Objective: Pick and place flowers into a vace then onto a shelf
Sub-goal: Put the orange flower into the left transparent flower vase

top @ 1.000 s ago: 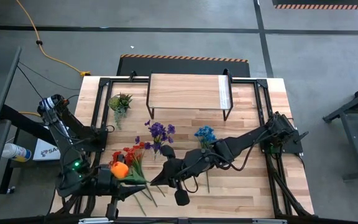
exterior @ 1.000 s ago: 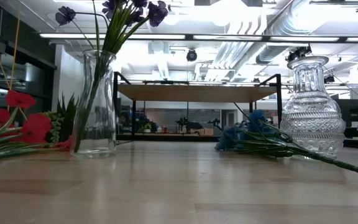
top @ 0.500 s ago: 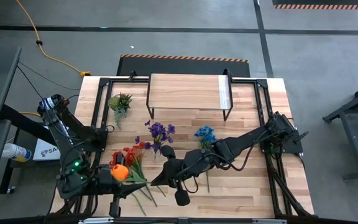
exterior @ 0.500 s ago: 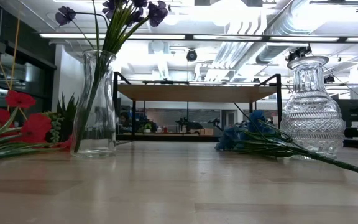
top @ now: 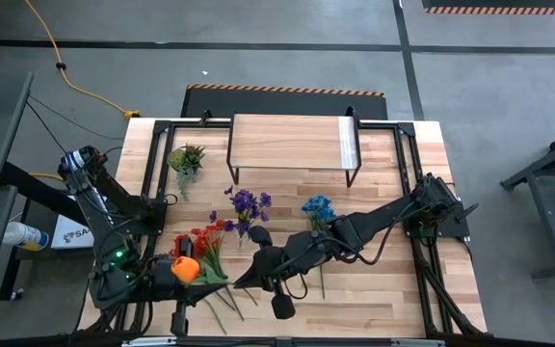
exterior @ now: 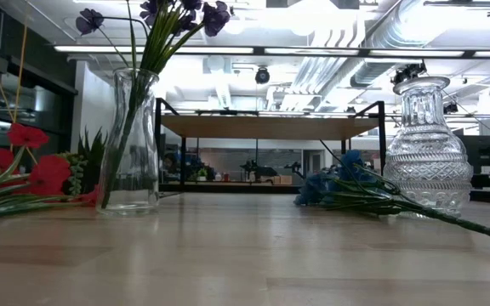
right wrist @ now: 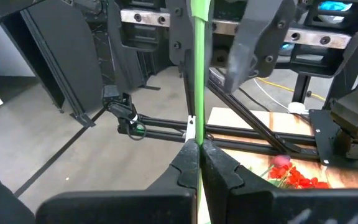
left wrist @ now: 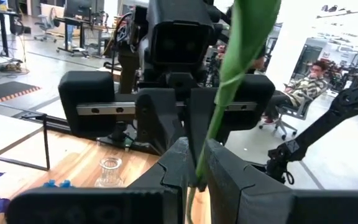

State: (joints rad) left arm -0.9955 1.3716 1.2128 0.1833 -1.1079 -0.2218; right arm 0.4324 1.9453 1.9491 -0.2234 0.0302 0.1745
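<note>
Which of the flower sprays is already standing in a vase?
The purple spray: its stems run down into the tall glass vase. The blue spray and red spray both lie flat on the table.

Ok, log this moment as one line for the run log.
left gripper: part open around orange flower stem | right gripper: shut on green stem | purple flowers: in vase | shelf: bare

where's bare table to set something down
Free: the far right corner beside the shelf, and the strip between shelf and blue flowers. Crowded: the near middle and left, with red flowers, purple flowers and both arms.
</note>
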